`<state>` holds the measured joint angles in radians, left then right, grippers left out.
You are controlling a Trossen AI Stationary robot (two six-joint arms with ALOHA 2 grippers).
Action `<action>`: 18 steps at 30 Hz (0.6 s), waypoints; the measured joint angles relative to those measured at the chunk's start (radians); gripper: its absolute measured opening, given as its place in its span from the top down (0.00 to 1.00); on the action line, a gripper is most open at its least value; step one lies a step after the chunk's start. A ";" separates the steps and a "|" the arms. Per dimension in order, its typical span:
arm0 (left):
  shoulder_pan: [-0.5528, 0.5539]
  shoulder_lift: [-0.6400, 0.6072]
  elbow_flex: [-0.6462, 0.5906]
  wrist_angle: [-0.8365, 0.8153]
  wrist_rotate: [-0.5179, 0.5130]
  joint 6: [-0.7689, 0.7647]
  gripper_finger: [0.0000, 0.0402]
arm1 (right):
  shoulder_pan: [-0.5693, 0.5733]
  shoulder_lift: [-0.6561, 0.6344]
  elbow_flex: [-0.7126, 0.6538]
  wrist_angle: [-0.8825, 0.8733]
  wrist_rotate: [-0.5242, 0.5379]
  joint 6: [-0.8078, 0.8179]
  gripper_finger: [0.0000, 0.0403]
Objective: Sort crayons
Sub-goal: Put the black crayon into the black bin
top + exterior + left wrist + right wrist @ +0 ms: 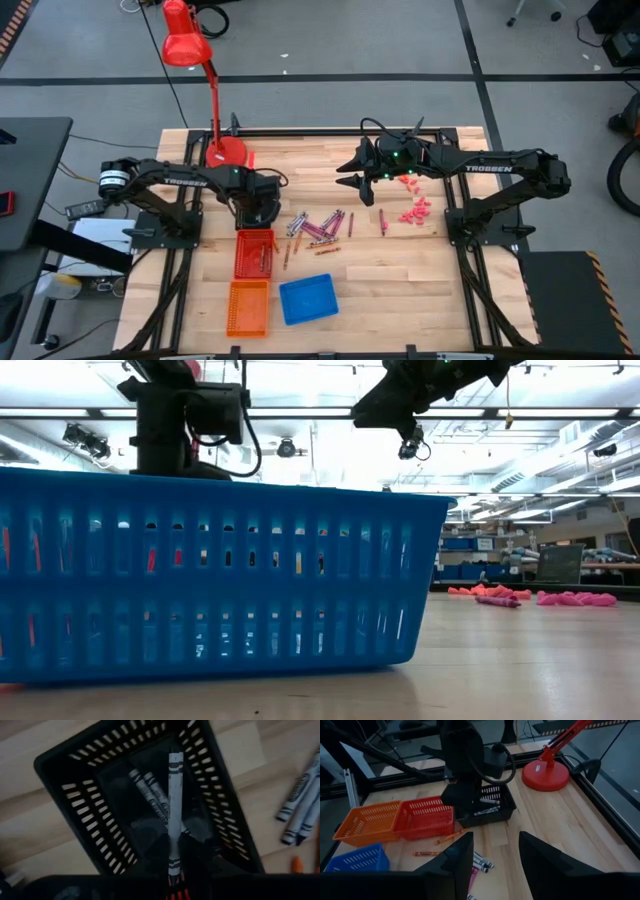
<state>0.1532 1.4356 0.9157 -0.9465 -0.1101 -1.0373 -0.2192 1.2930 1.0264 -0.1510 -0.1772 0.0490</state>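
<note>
Left gripper (175, 870) over black basket (65, 785) near the table's back edge, fingers pinching a grey crayon (174, 805); two already inside. Red basket (254, 253) has some. Loose crayons (318, 228) remain mid-table. Right gripper (362, 180) waits, fingers parted, empty. Sorting is judged early.

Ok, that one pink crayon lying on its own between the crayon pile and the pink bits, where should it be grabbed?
Grip the lone pink crayon at its middle, coming straight down from above. It lies flat on the table, apart from the pile, so fingers can close across its thin width. The open right gripper looks nearest.
</note>
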 joint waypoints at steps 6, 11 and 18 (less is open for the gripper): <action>0.006 -0.002 0.000 0.017 0.015 -0.045 0.72 | 0.002 0.000 0.000 -0.003 0.000 0.003 0.60; 0.005 -0.022 0.000 0.136 0.048 -0.046 0.65 | 0.002 0.000 0.000 -0.005 0.000 0.003 0.60; -0.038 -0.007 0.002 0.422 0.025 0.047 0.64 | 0.002 0.000 0.000 -0.003 0.000 0.002 0.60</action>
<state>0.1149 1.4289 0.9176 -0.5248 -0.0847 -0.9908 -0.2176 1.2930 1.0264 -0.1536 -0.1776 0.0509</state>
